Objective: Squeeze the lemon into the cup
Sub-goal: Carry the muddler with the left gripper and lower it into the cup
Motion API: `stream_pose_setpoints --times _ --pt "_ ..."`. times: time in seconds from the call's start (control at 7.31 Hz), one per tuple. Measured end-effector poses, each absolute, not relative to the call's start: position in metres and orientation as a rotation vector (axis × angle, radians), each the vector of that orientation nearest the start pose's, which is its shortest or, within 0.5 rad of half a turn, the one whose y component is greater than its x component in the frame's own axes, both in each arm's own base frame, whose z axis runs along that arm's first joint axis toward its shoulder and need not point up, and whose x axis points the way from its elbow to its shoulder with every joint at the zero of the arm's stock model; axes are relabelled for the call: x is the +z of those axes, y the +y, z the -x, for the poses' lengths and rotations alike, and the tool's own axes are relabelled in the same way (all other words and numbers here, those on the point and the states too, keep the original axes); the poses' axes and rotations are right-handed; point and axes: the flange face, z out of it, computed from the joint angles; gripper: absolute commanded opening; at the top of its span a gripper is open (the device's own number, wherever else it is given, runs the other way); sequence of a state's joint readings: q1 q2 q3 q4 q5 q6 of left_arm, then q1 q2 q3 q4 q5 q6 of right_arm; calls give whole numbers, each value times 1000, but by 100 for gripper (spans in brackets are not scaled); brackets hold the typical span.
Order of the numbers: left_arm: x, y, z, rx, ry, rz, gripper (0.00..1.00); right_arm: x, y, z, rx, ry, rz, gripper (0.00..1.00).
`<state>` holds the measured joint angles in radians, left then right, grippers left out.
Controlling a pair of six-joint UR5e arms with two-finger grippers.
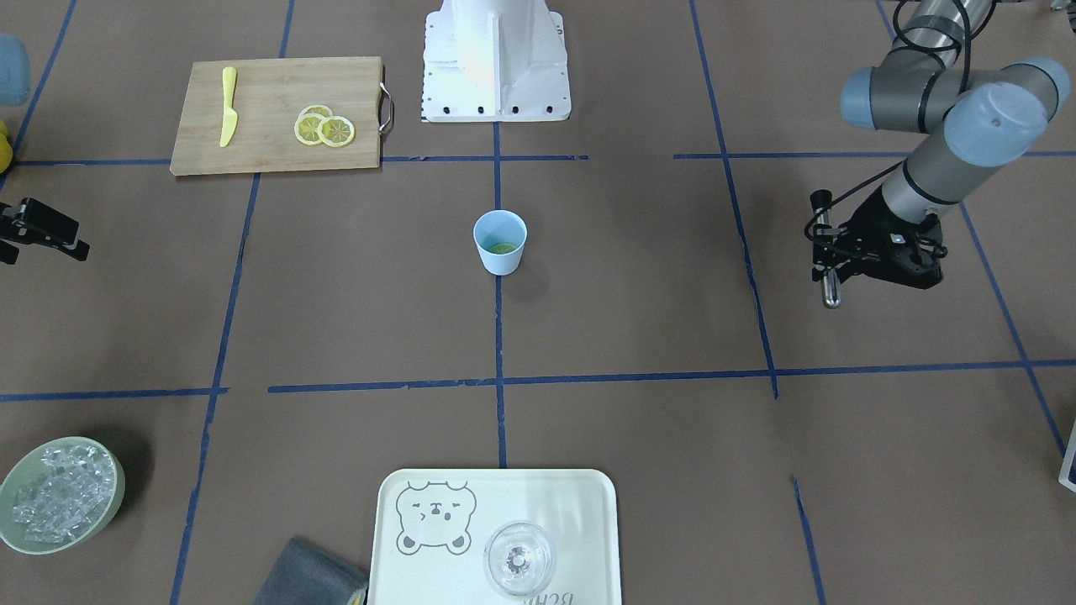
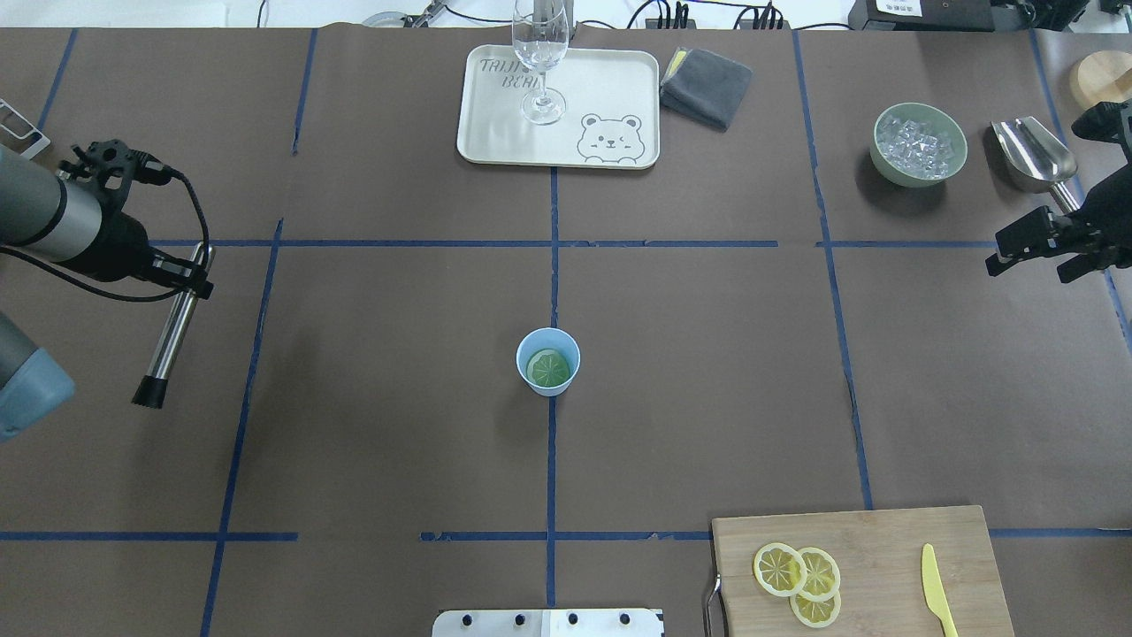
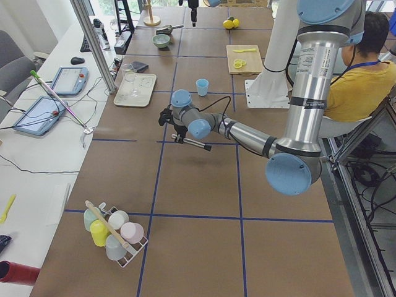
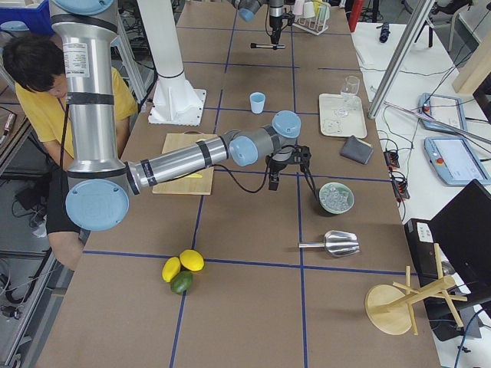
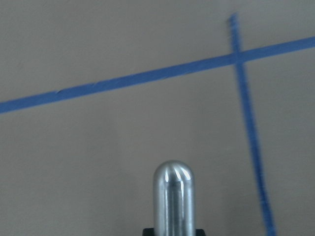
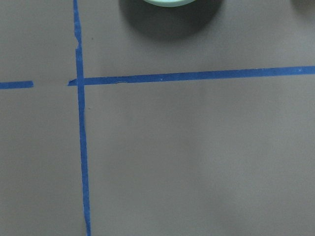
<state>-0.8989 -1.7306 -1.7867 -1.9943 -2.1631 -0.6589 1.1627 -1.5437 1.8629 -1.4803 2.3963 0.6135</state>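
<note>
Your left gripper [image 2: 187, 270] is clamped on the upper part of a metal rod [image 2: 164, 345], which slants away from it with the black tip lowest. Your right gripper [image 2: 1030, 255] has its jaws apart and holds nothing. The cup [image 2: 548, 361] stands upright on the table [image 2: 371, 425], between the 2 grippers and well apart from both, a little nearer the robot than either. A round greenish slice [image 2: 549, 369] lies flat in its bottom. The lemon [image 2: 800, 575] is 3 overlapping slices on a board [image 2: 884, 548], well back from the right gripper toward the robot's base, with a yellow knife [image 2: 936, 579] beside them. Just beyond the right gripper stands a bowl [image 2: 920, 146] of ice.
</note>
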Motion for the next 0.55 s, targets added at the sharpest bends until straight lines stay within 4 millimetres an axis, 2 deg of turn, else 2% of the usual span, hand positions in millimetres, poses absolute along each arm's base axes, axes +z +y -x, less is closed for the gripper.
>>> stream_pose_setpoints --times 0.14,0.27,0.41,0.55 --pt "377 -483 -305 285 944 -351 0 486 -485 144 21 -897 59 100" --pt "335 -469 -327 326 956 -444 0 486 -486 144 22 -897 58 100" --pt "285 -447 -362 390 1000 -525 0 485 -486 144 23 -898 57 100" --pt "225 -425 -393 457 1081 -602 0 484 -486 143 25 -898 54 100"
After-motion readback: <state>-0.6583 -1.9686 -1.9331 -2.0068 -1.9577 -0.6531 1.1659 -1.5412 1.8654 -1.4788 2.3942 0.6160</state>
